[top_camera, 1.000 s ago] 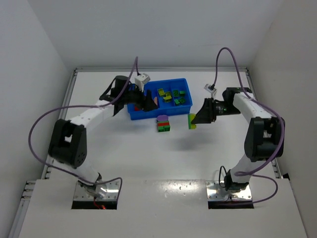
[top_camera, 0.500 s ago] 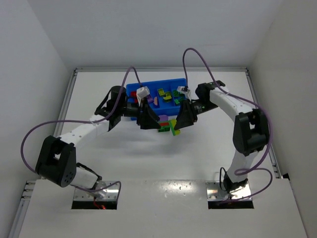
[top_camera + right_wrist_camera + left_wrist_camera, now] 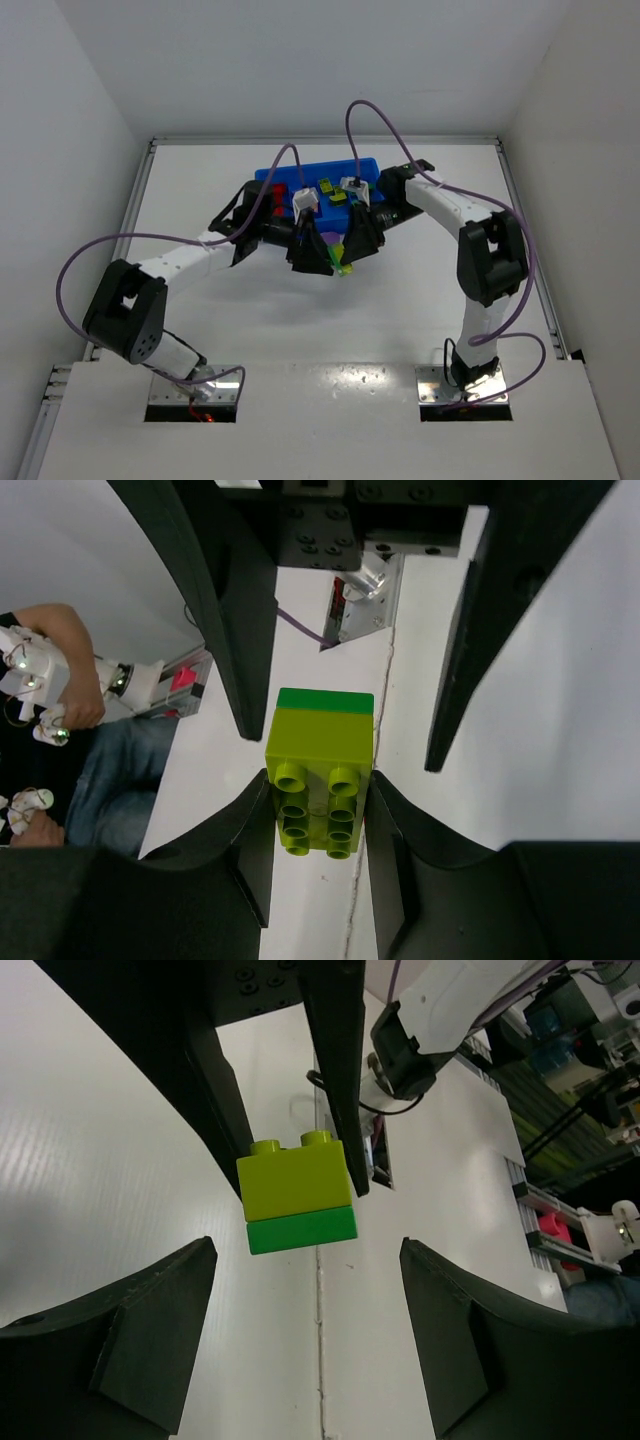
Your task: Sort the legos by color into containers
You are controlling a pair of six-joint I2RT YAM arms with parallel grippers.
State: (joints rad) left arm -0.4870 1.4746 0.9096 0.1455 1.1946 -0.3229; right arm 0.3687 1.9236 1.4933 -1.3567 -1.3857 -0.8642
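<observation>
My right gripper [image 3: 320, 785] is shut on a stack of two legos, a yellow-green brick [image 3: 319, 752] joined to a green one [image 3: 325, 700]. It holds the stack in the air just in front of the blue tray [image 3: 268, 178]. My left gripper [image 3: 305, 1295] is open and empty and faces the stack [image 3: 297, 1195] head-on, its fingers [image 3: 150, 1340] to either side and just short of it. In the top view the two grippers meet nose to nose, left [image 3: 322, 258] and right [image 3: 350, 255], with the stack [image 3: 343, 264] between them.
The tray holds a red brick [image 3: 278, 191] at the left and yellow-green and green bricks [image 3: 327, 186] in the middle compartments. Both arms and their purple cables arch over the tray's front. A purple-topped stack on the table is mostly hidden behind the grippers.
My right gripper has carried the yellow-green and green stack left through the air to the front of the tray. My left gripper has swung from the tray to face it.
</observation>
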